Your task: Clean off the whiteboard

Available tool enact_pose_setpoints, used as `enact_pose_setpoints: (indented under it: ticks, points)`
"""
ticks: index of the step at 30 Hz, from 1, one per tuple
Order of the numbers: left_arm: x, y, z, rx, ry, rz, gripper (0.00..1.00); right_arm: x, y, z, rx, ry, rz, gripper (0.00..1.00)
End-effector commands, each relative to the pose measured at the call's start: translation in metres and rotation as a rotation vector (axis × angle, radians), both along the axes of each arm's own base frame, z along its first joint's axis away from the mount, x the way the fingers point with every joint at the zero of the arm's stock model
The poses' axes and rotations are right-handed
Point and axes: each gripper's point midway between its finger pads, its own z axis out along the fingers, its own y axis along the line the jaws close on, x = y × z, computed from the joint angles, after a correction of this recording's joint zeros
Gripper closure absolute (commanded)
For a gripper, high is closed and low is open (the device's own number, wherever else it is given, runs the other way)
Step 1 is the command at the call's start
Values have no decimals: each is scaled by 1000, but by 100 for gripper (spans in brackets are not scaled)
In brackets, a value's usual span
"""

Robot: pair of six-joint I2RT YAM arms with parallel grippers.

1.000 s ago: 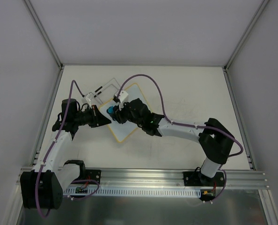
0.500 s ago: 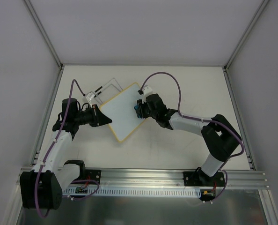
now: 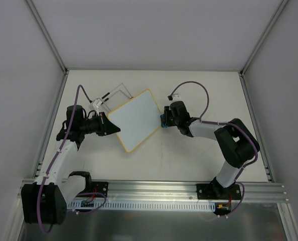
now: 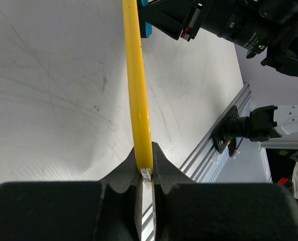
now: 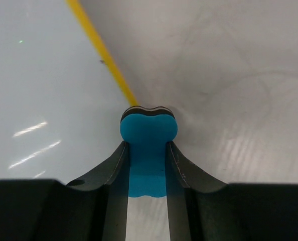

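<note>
The whiteboard (image 3: pixel 135 120) is held tilted over the table, turned like a diamond, its white face free of marks, with a yellow rim. My left gripper (image 3: pixel 112 127) is shut on the middle of the board's front-left edge; in the left wrist view the yellow rim (image 4: pixel 137 90) runs straight into my closed gripper (image 4: pixel 146 165). My right gripper (image 3: pixel 165 119) is shut on the blue eraser (image 3: pixel 163 119) at the board's right edge. In the right wrist view the eraser (image 5: pixel 149 133) sits between my fingers (image 5: pixel 148 150), its tip over the yellow rim (image 5: pixel 101 50), and the white face (image 5: pixel 38 75) is to the left.
A thin wire frame with small black pieces (image 3: pixel 109 95) lies just behind the board's far-left side. White walls enclose the table on three sides. An aluminium rail (image 3: pixel 154 191) runs along the near edge.
My right gripper has swept the eraser rightward across the board, from near the left corner to the right edge. The left gripper and the board have stayed put.
</note>
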Motion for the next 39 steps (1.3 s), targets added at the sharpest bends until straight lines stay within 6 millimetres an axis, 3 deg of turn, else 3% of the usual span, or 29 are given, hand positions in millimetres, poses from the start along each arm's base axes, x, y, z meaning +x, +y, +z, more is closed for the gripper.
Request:
enact_pose_setpoints:
  ticks: [1, 11, 17, 23, 30, 35, 38, 39]
  points:
    - [-7, -13, 36, -53, -163, -119, 100, 7, -24, 7, 15, -11, -104, 100]
    - [-2, -7, 41, -7, -221, -66, 100, -4, -101, 40, -222, -73, -228, 100]
    - [1, -2, 46, 27, -278, -31, 100, -23, -143, 22, -328, 32, -315, 97]
    - [4, 6, 54, 77, -358, 23, 100, -38, -152, -5, -348, 146, -320, 89]
    - [5, 12, 61, 109, -418, 58, 100, -40, -148, -24, -340, 226, -312, 63]
    - [5, 13, 62, 117, -430, 65, 100, -41, -149, -31, -338, 258, -312, 53]
    - [5, 14, 62, 122, -435, 71, 100, -41, -150, -31, -332, 260, -316, 42]
    - [5, 15, 62, 123, -435, 72, 100, -41, -151, -29, -330, 256, -315, 33]
